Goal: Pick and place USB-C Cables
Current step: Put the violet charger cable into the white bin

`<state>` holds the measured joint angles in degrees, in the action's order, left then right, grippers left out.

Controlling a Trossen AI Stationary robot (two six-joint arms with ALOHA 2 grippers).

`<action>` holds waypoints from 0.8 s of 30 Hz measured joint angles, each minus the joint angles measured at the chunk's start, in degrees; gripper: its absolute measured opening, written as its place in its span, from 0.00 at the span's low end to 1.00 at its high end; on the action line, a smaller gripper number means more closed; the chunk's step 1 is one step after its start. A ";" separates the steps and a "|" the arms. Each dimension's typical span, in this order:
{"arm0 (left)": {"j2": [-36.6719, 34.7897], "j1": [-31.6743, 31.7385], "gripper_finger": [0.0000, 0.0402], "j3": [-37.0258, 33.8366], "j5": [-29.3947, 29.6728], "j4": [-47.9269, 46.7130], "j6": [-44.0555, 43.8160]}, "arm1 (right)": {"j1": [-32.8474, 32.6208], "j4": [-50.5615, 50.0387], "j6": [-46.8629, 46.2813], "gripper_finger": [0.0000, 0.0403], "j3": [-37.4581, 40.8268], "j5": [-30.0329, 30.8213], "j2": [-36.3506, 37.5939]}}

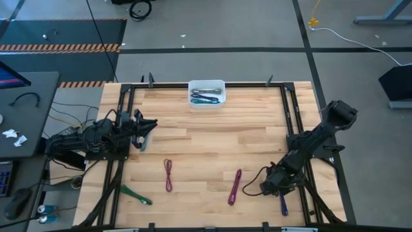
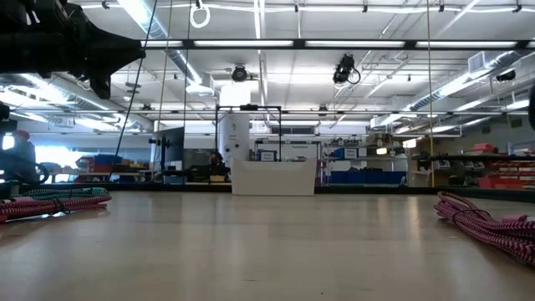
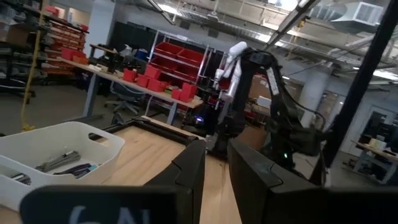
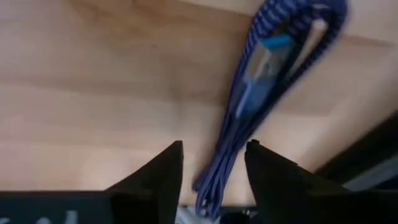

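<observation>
A blue cable [image 1: 284, 205] lies on the table near the front right edge. My right gripper [image 1: 273, 188] is low over it, open. In the right wrist view the cable [image 4: 261, 93] runs between the two fingers [image 4: 163, 177], which stand on either side of its near end. I see no touch. A maroon cable [image 1: 168, 175], a purple cable [image 1: 235, 187] and a green cable [image 1: 136, 195] lie flat on the table. My left gripper [image 1: 145, 129] waits at the table's left side, open by a narrow gap and empty.
A white bin [image 1: 206, 93] with several cables in it stands at the middle of the far edge; it also shows in the left wrist view [image 3: 56, 149]. A black frame rail [image 1: 293, 129] runs along the table's edges. Bare wood lies between the bin and the loose cables.
</observation>
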<state>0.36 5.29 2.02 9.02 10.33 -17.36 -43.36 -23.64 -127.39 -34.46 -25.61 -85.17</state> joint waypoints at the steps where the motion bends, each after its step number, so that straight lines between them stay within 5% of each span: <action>1: 0.00 -0.01 0.18 0.00 0.82 0.04 -0.01 | -0.28 1.85 -0.01 0.41 0.77 -0.21 -0.82; 12: 0.00 0.00 0.18 0.00 11.00 0.09 -1.62 | -1.26 6.68 7.44 0.06 3.11 -0.42 -3.30; 15: 0.00 0.01 0.18 0.00 11.32 0.08 -1.56 | 0.37 1.84 9.32 0.06 1.89 1.37 -1.16; 19: 0.00 0.01 0.18 0.00 11.42 0.06 -1.52 | 6.50 -9.65 16.26 0.06 -2.95 14.08 3.58; 24: 0.00 0.01 0.17 0.00 11.43 0.06 -1.50 | 21.37 -12.86 39.55 0.06 -10.10 30.66 9.73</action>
<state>0.36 5.30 2.02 20.45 10.39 -18.85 -22.00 -36.50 -87.84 -44.56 5.06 -75.44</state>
